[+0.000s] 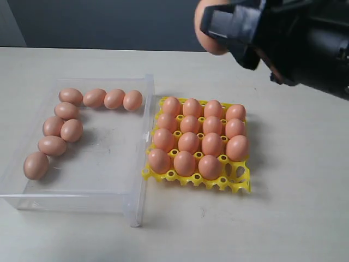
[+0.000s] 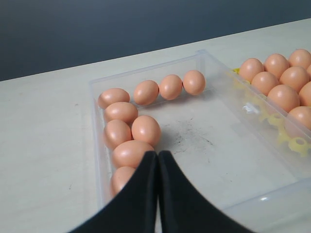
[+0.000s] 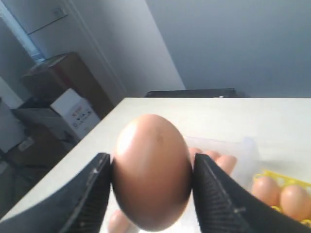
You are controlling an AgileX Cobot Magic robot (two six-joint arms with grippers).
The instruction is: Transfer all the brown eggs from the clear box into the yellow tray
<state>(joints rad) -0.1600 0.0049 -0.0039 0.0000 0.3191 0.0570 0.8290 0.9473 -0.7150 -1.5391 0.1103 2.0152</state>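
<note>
Now we pinch one egg [image 3: 150,170] across its sides in our right gripper [image 1: 232,27], high above the table [image 1: 294,218] so it likely clears the eggs [image 1: 189,142] filling the tray [image 1: 240,186] down ahead, while our left gripper [image 2: 158,162], pressed together, idles in front of the box [image 2: 97,121], nine eggs inside it.

1. We see one pale off-white table [image 1: 294,218] with a matte top; its far edge meets a dark wall.
2. Two things sit directly on it, both flat: a clear box [image 1: 82,201] on the left and a yellow tray [image 1: 240,186] on the right.
3. The tray's left edge is hard against the box's right wall.
</note>
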